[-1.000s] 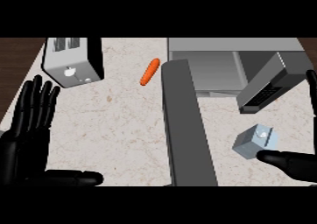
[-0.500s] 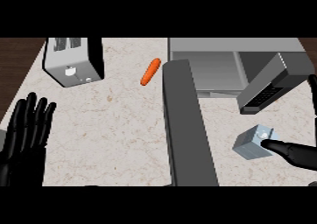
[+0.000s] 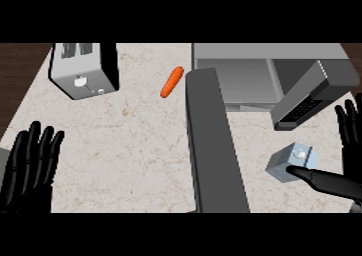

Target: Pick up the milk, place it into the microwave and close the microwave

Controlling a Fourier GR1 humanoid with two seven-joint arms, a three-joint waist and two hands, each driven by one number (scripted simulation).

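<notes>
1. Since a second ago your right hand (image 3: 339, 182) has slid in toward the milk (image 3: 293, 161). The thumb is now still above the carton, while the fingers stand straight up at the right edge, apart and not wrapped round anything yet.
2. Your left hand (image 3: 30, 162) has dropped lower at the left edge, open and resting.
3. Milk sits on the counter (image 3: 125, 150), just right of the open microwave door (image 3: 213, 145) and near the microwave (image 3: 269, 80), whose cavity looks open and ready.
4. So you're about at the grasp, I'd say. Fingers need to close round the carton before any lift.
5. Toaster (image 3: 84, 70) and carrot (image 3: 171, 81) are well apart from all this.
</notes>
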